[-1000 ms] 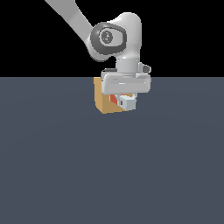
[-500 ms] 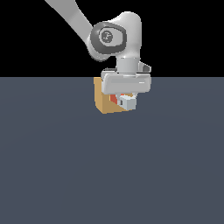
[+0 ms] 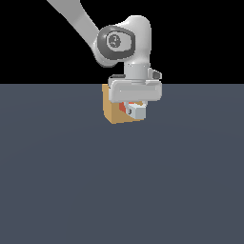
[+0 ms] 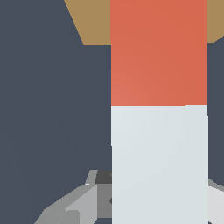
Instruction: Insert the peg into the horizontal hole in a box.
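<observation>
Against the near face of the box [image 3: 113,112], the peg [image 3: 136,111] is held level by the gripper [image 3: 135,110], with its red end turned toward the box and its white end turned away from it. On the exterior view the box is seen as a tan-orange block resting on the dark grey floor [image 3: 119,190], just below and behind the arm's pale wrist housing, which covers most of its upper part. Only a small patch of red is visible between the white end of the peg and the box face, so the red end appears to lie at or within that face; the hole itself is hidden by the peg and gripper. On the wrist view the peg [image 4: 159,109] is seen lengthwise, its red section running up to the box [image 4: 92,19], and its white section passing between the grey fingers [image 4: 78,203], which are closed against its sides. The peg is thus clamped in the gripper, and is touching or just beside the box.
</observation>
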`<move>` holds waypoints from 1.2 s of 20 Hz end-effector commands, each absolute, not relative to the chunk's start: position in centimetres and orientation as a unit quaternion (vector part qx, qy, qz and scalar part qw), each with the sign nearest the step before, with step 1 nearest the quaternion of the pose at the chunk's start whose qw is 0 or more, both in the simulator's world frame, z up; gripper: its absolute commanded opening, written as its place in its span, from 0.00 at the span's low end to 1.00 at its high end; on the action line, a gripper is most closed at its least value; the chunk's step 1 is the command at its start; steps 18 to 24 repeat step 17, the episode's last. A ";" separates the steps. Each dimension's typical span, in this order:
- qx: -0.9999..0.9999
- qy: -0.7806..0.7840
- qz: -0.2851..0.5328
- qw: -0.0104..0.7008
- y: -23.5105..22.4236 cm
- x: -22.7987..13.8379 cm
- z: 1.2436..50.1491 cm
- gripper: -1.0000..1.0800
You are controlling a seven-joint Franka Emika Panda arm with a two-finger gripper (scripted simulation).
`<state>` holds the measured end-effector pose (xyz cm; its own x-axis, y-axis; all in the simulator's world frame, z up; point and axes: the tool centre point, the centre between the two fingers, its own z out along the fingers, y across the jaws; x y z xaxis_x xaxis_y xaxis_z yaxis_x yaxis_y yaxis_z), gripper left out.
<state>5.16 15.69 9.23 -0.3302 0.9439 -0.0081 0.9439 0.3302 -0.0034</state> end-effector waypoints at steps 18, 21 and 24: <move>0.570 0.821 0.001 0.000 24.5 2.4 9.6 0.00; 0.570 0.821 0.001 0.000 24.5 2.4 9.6 0.00; 0.570 0.821 0.001 0.000 24.5 2.4 9.6 0.00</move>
